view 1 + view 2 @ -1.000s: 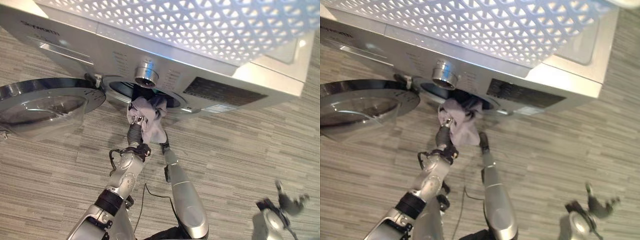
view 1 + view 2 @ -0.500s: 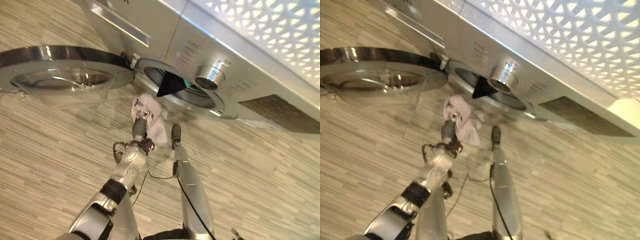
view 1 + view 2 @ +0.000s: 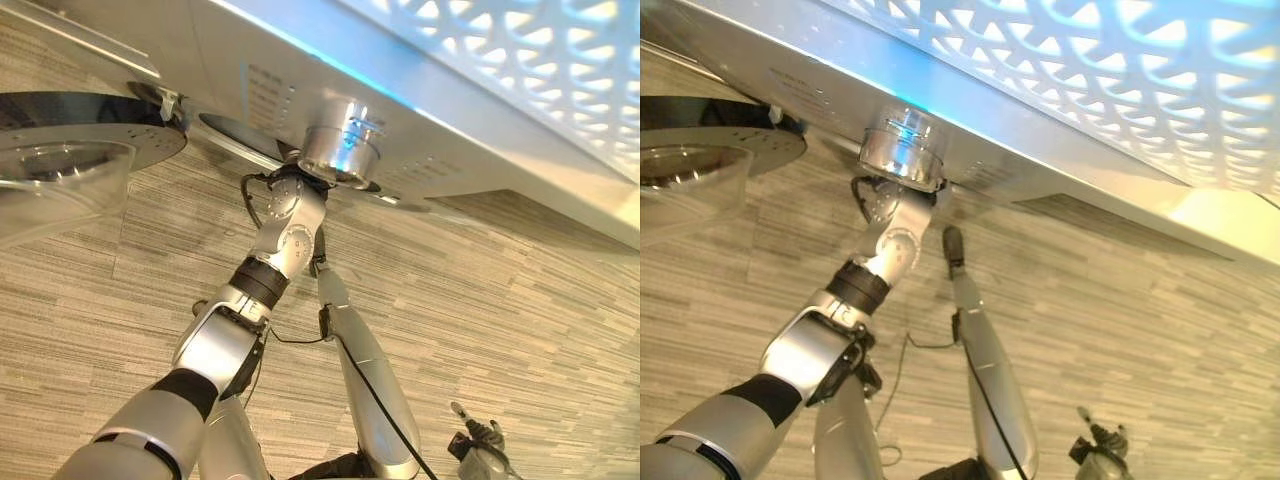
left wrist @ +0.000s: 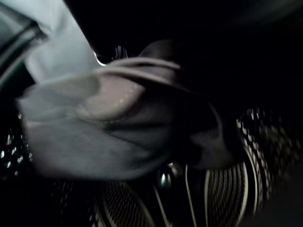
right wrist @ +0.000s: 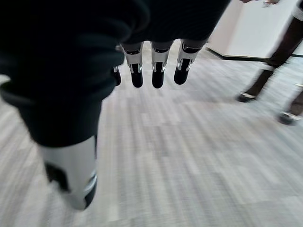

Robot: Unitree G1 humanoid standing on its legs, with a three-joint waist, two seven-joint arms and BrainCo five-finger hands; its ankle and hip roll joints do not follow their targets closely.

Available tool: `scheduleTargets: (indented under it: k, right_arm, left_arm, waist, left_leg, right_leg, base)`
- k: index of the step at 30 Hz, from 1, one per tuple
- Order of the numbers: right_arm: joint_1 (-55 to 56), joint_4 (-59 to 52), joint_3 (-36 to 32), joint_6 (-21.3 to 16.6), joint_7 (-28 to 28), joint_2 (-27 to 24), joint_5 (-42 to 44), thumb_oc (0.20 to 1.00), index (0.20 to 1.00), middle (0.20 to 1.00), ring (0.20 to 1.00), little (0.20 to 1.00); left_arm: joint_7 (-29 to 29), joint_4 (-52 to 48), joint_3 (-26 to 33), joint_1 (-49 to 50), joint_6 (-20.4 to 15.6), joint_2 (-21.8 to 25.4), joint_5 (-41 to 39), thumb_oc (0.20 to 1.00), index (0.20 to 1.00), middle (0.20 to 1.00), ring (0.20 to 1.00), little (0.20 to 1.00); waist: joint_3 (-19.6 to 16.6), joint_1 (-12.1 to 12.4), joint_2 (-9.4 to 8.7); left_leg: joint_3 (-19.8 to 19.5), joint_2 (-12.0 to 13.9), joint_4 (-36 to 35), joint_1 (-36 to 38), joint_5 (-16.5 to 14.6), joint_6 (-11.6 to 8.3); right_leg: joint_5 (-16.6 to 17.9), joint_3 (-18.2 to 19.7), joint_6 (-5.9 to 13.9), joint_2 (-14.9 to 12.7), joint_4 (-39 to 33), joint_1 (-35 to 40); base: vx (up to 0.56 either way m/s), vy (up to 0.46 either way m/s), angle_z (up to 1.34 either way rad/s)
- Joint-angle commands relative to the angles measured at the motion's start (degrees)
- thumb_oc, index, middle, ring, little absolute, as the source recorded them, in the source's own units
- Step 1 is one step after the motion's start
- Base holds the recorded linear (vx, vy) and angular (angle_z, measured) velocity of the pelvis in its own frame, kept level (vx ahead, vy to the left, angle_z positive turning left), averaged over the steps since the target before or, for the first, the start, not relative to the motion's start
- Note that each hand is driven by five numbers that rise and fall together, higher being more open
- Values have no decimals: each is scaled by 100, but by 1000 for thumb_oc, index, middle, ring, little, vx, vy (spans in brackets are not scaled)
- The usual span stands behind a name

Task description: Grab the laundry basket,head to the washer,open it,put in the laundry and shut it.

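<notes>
The silver washer fills the top of the eye views, its round door swung open to the left. My left forearm reaches into the opening behind the control knob, and the hand is hidden inside. In the left wrist view a bunched grey cloth lies close in front of the camera inside the dark perforated drum. The white lattice laundry basket stands on top of the washer. My right hand hangs low at my right side over the floor, fingers straight, holding nothing.
Striped grey wood-look floor spreads in front of the washer. A person's legs and shoes stand a little way off near a white wall in the right wrist view.
My left arm has pushed forward, carrying the grey cloth from just outside the opening into the drum. The camera has shifted, and the knob now looms nearer.
</notes>
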Motion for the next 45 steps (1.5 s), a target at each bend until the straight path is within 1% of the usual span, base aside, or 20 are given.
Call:
scheduleTargets:
  k: [1,5,9,10,11,12,14,15,16,19,22,26,30,31,33,36,38,40,42,45]
  right_arm:
    - [295,-28,143,-63,-337,-356,155,1000,1000,1000,1000,1000]
    - [85,108,143,-158,-442,-371,192,1000,1000,1000,1000,1000]
    - [-118,305,54,-325,-479,-455,265,1000,1000,1000,1000,1000]
    - [-147,249,5,-328,-437,-495,279,1000,1000,1000,1000,1000]
    - [-130,161,-72,-338,-386,-502,318,1000,1000,1000,1000,1000]
    - [-106,19,-135,-392,-372,-553,300,1000,1000,1000,1000,1000]
    - [-339,279,-95,-474,-62,-924,413,1000,1000,1000,1000,1000]
    - [-474,448,-79,-435,51,-1053,476,1000,1000,1000,1000,1000]
    - [-496,472,-76,-442,67,-1050,489,1000,1000,1000,1000,1000]
    - [-692,828,246,-573,297,-1131,672,1000,1000,1000,1000,1000]
    - [-891,762,402,-619,404,-1112,862,1000,1000,1000,1000,1000]
    - [-978,321,591,-670,482,-1061,930,1000,1000,1000,1000,1000]
    - [-1144,-550,830,-715,497,-1101,814,1000,1000,1000,1000,1000]
    - [-906,-1035,834,-709,543,-1025,670,1000,1000,1000,1000,1000]
    - [-874,-1059,853,-701,533,-1035,663,1000,1000,1000,1000,1000]
    - [-421,-2066,694,-497,582,-851,199,1000,1000,1000,1000,1000]
    - [-594,-2232,560,-293,462,-810,31,1000,1000,1000,1000,1000]
    - [-655,-2241,538,-217,462,-769,-8,1000,1000,1000,1000,1000]
    - [-1232,-906,608,-165,563,-415,-29,1000,1000,1000,1000,1000]
    - [-1828,477,161,17,810,-496,202,1000,1000,1000,1000,1000]
  left_arm:
    - [38,387,328,-1170,-367,201,-32,200,200,200,200,200]
    - [135,1078,438,-2056,-193,647,-67,200,200,200,200,200]
    - [178,1666,-205,-3378,6,1518,187,200,200,200,200,200]
    - [181,1390,-351,-3524,-98,1619,136,460,460,460,460,460]
    - [173,1175,-511,-3613,-98,1783,220,1000,1000,1000,1000,1000]
    - [252,1020,-737,-3706,-13,1993,691,1000,1000,1000,1000,1000]
    - [-246,2899,-2942,-4651,1401,2522,4145,1000,1000,1000,1000,1000]
    - [-283,3200,-3380,-4740,1562,2519,4875,1000,1000,1000,1000,1000]
    - [-282,3217,-3386,-4755,1558,2510,4891,1000,1000,1000,1000,1000]
    - [-79,3333,-4390,-4583,2023,2264,7645,1000,1000,1000,1000,1000]
    - [-480,3280,-4504,-3944,2265,1859,8764,1000,1000,1000,1000,1000]
    - [-386,2849,-4290,-3601,2241,1745,9085,1000,1000,1000,1000,1000]
    - [-58,1959,-3697,-2894,2198,1843,9226,1000,1000,1000,1000,1000]
    - [108,923,-2943,-2001,2032,2003,8801,1000,1000,1000,1000,1000]
    - [84,865,-2916,-1953,2052,2033,8810,1000,1000,1000,1000,1000]
    - [-117,-1513,-1381,1031,1683,1925,7655,1000,1000,1000,1000,1000]
    - [-592,-2419,-963,2540,1447,1876,6653,1000,1000,1000,1000,1000]
    - [-893,-2790,-873,3048,1321,1963,6243,1000,1000,1000,1000,1000]
    - [-1096,-3085,-960,3714,983,1827,5393,1000,1000,1000,1000,1000]
    - [-1608,-4091,-800,4789,719,2405,4368,1000,1000,1000,1000,1000]
  waist:
    - [-451,-76,232]
    - [-514,-160,304]
    - [-588,-211,535]
    - [-580,-203,592]
    - [-608,-195,649]
    - [-628,-184,690]
    - [-662,-103,832]
    - [-636,-78,834]
    - [-625,-80,827]
    - [-616,12,850]
    - [-551,64,826]
    - [-476,168,822]
    - [-337,285,781]
    - [-280,386,752]
    - [-301,364,762]
    - [-170,659,744]
    - [-127,862,783]
    - [-131,919,805]
    - [-135,1112,1001]
    - [-180,1323,1238]
  left_leg:
    - [-115,315,-43,-375,152,-145]
    - [-21,378,-58,-360,148,-163]
    - [50,436,-90,-331,203,-185]
    - [37,433,-106,-333,217,-180]
    - [40,429,-111,-332,231,-184]
    - [47,437,-119,-340,246,-187]
    - [-3,455,-79,-381,328,-189]
    - [-23,460,-49,-394,327,-191]
    - [-28,461,-42,-397,324,-192]
    - [-102,465,-39,-452,313,-190]
    - [-157,453,-39,-478,268,-177]
    - [-199,412,-63,-486,255,-153]
    - [-208,350,-80,-575,421,-95]
    - [-224,304,-67,-572,418,-77]
    - [-230,302,-69,-572,418,-77]
    - [-286,173,-48,-563,410,-51]
    - [-320,114,-49,-560,419,-32]
    - [-337,83,-52,-561,426,-22]
    - [-359,3,-53,-531,426,14]
    - [-394,-66,-52,-547,436,29]
  right_leg:
    - [-1122,517,795,-156,1005,-616]
    - [-1142,592,815,-69,1049,-740]
    - [-1171,647,823,5,1075,-822]
    - [-1186,629,819,10,1084,-828]
    - [-1196,615,818,19,1090,-824]
    - [-1199,607,813,27,1079,-822]
    - [-1150,548,780,31,1052,-798]
    - [-1150,523,770,22,1075,-797]
    - [-1154,520,770,21,1078,-796]
    - [-1177,476,752,4,1132,-789]
    - [-1210,452,751,-18,1128,-747]
    - [-1216,443,757,-72,1101,-684]
    - [-1052,392,716,-200,1063,-635]
    - [-1058,345,711,-254,1057,-573]
    - [-1060,338,712,-256,1054,-567]
    - [-1058,259,672,-360,1023,-423]
    - [-1035,217,652,-407,980,-328]
    - [-1028,198,645,-421,953,-282]
    - [-1044,191,653,-490,966,-205]
    - [-1090,147,671,-547,994,-156]
  base:
    - [32,25,7]
    - [27,7,-13]
    - [53,-3,-16]
    - [70,-18,-4]
    - [45,-15,0]
    - [36,-19,5]
    - [1,-28,2]
    - [0,0,0]
    - [0,-19,5]
    - [1,-7,1]
    - [-20,30,11]
    - [-49,18,8]
    - [-74,0,4]
    - [-34,3,14]
    - [-19,4,15]
    - [-24,9,24]
    - [-31,14,13]
    - [-10,7,15]
    - [15,65,21]
    - [-4,98,17]
